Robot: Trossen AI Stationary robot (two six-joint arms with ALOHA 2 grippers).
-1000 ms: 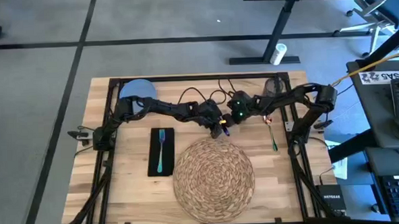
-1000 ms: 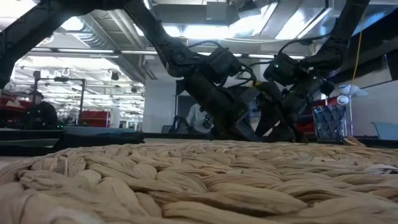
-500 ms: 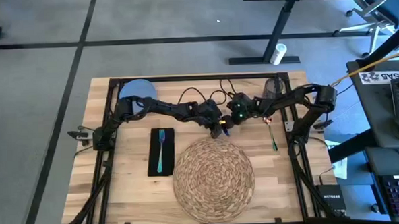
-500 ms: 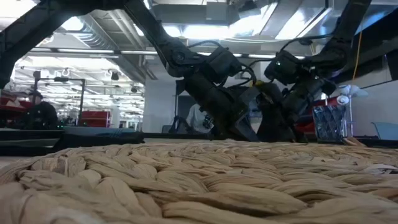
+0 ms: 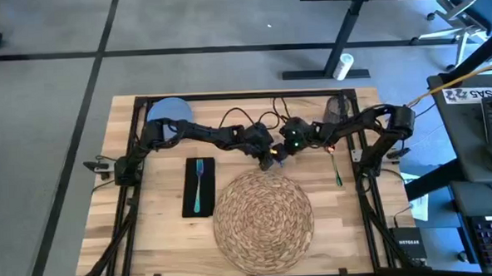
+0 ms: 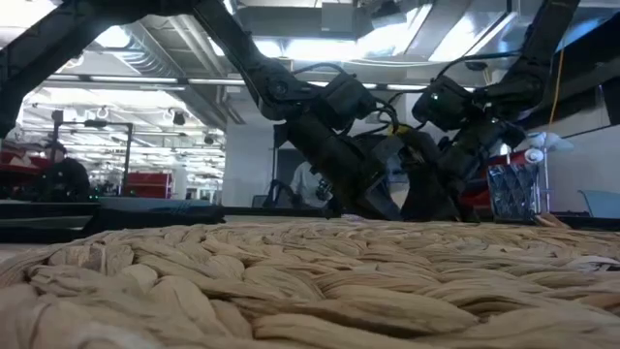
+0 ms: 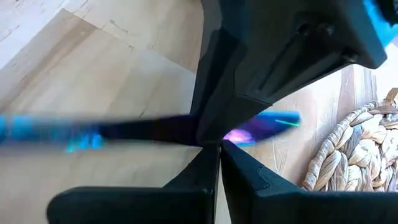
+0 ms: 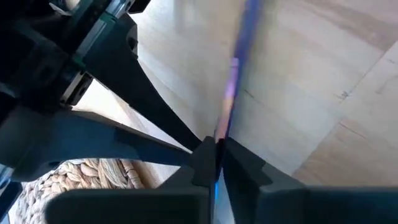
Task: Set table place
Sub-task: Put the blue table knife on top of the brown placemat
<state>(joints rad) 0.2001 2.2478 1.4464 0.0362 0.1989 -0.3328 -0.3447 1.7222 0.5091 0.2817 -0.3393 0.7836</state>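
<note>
A colourful-handled piece of cutlery (image 7: 143, 129), blue and purple, is held just beyond the far edge of the woven placemat (image 5: 263, 216). My left gripper (image 5: 268, 159) and my right gripper (image 5: 281, 151) meet there, both shut on it. A teal fork (image 5: 199, 183) lies on the black napkin (image 5: 197, 187), left of the placemat. The pale blue plate (image 5: 168, 111) sits at the far left corner of the table (image 5: 163, 241). The grey cup (image 5: 334, 107) stands at the far right. My left gripper pinches the cutlery piece between its two fingers near its purple end (image 7: 245, 132), coming from the table's left and slanting down. The fingers lie across it. My right gripper pinches the same piece between its two fingers (image 8: 219, 134), right beside the left gripper's fingers, slanting down from the table's right.
Another piece of cutlery (image 5: 336, 166), with a red and green handle, lies on the wood to the right of the placemat. Cables (image 5: 262, 119) loop on the table behind the two grippers. Bare wood shows at the near left and near right of the placemat.
</note>
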